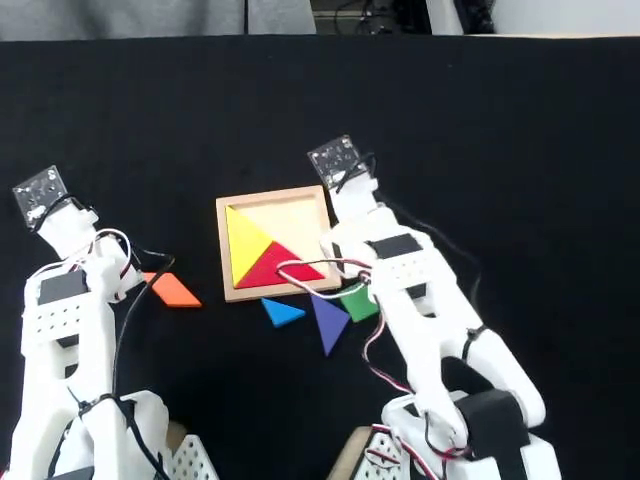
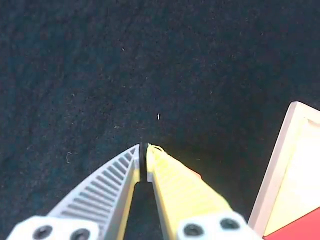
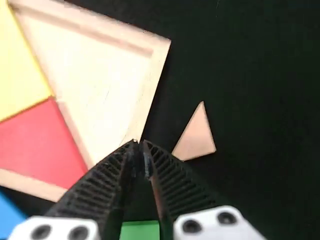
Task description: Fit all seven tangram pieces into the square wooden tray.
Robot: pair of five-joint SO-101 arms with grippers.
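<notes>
The square wooden tray (image 1: 322, 215) lies mid-table and holds a yellow triangle (image 1: 245, 243) and a red triangle (image 1: 280, 265). Just off its near edge are a blue triangle (image 1: 282, 312), a purple triangle (image 1: 328, 320) and a green piece (image 1: 358, 303). An orange parallelogram (image 1: 176, 290) lies to the tray's left. A tan triangle (image 3: 195, 135) rests on the cloth beside the tray's right rim (image 3: 152, 85). My right gripper (image 3: 139, 145) is shut and empty above that rim. My left gripper (image 2: 143, 148) is shut and empty over bare cloth left of the tray (image 2: 272, 180), beside the orange piece.
Black cloth covers the whole table. The left arm (image 1: 70, 300) stands at the near left and the right arm (image 1: 420, 300) at the near right, its body hanging over the tray's right side. Loose cables (image 1: 320, 268) trail across the tray's near right corner.
</notes>
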